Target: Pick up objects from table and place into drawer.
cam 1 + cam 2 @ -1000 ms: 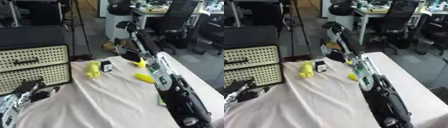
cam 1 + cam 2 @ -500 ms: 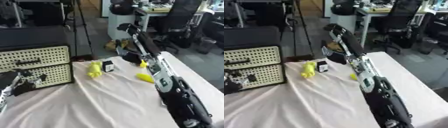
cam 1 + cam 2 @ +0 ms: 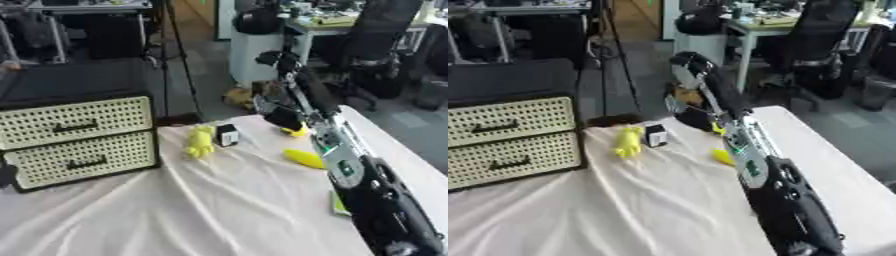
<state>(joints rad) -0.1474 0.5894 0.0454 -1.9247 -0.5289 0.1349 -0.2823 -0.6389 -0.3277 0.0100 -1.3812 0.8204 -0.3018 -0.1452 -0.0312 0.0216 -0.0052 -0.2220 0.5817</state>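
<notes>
A cream perforated drawer unit (image 3: 79,140) stands at the table's left, both its drawers closed. On the white cloth lie a yellow toy (image 3: 199,142), a small black-and-white box (image 3: 227,135) and a long yellow piece (image 3: 304,158). My right arm reaches from the lower right to the far side. Its black right hand (image 3: 283,118) hangs over another yellow object (image 3: 298,132), which it partly hides. That hand stands wide open. Only a dark bit of my left hand (image 3: 5,175) shows at the left edge, beside the lower drawer.
A white cloth (image 3: 201,210) covers the table. A green flat thing (image 3: 337,205) peeks out under my right forearm. Behind the table are a desk, office chairs and a tripod on the floor.
My left hand has risen from the lower left corner and slid left along the drawer front, almost out of view. The right arm has stayed where it was.
</notes>
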